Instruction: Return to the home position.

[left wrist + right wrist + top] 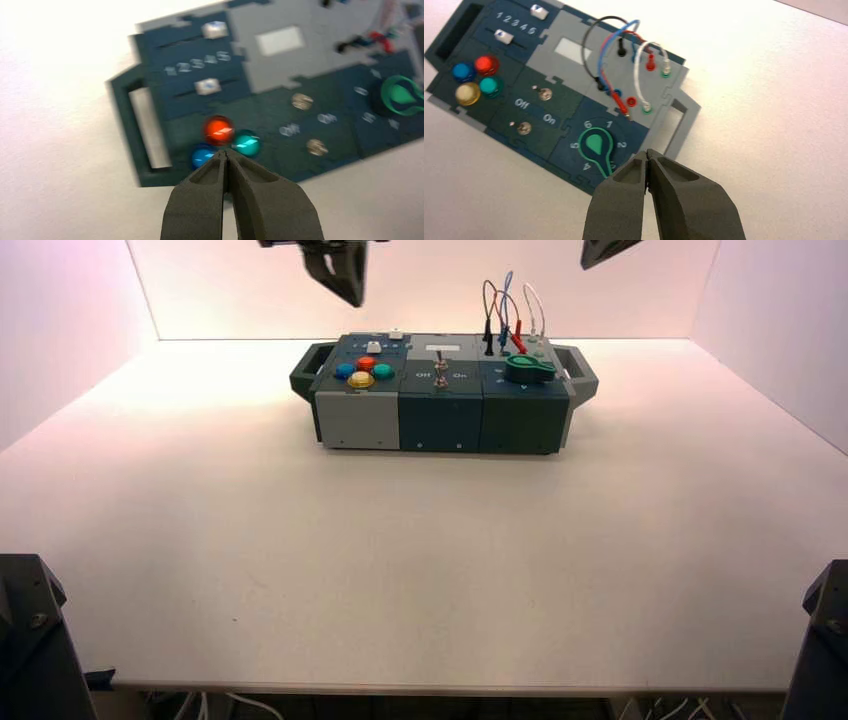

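1. One box (440, 420) lies on the white table (430, 560), toward its far side; two grippers are held up in the air, apart from it.
2. The left gripper (225, 152) is on the box's left side, its jaws closed together on nothing.
3. The right gripper (648, 152) is on the box's right side — jaws likewise pressed together, nothing between them.
4. Four round buttons sit on the box's left part: red (486, 65), blue (463, 72), green (491, 86) and yellow (467, 93).
5. Two white sliders are behind them: the nearer slider (207, 86) is mid-slot, the farther slider (215, 30) at the 5 end.
6. Two toggle switches, the farther switch (545, 94) and the nearer switch (524, 128), are in the box's middle, both levers toward Off.
7. One green knob (595, 144) is on the box's front right, its handle pointing near the 3.
8. Four wires rise behind the knob: black wire (585, 45), blue wire (601, 60), red wire (606, 76) and white wire (637, 72). One red plug (619, 102) lies tilted beside a red socket (631, 101) — out of it.
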You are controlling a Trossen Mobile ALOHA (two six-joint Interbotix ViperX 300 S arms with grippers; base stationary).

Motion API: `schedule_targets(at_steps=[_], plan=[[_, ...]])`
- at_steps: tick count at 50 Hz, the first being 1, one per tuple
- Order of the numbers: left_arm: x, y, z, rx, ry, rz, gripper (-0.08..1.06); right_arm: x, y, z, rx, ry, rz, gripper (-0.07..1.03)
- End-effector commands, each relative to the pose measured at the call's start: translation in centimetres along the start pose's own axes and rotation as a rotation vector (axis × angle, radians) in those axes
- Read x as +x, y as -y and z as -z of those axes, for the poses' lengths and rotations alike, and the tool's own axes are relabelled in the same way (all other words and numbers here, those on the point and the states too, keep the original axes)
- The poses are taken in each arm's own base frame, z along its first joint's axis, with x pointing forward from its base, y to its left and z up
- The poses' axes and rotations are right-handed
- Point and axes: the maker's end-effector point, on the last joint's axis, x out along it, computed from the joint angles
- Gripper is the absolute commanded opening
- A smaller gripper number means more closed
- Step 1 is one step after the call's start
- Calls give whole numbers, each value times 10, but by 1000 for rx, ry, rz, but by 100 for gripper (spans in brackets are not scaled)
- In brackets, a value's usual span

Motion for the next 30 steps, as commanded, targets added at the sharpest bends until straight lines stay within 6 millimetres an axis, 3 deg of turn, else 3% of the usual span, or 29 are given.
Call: schedule_targets(at_steps=[1,11,30], plan=[[-29,-24,-21,-47,91,-23,-3,-17,15,-10,22,66,39,-2],[-52,-57,-26,-112,181,-58,-3,-29,23,-8,39,105,67,-2],[-99,-76,-6,-148,353,-89,-3,-87,26,-9,44,286,144,-2]])
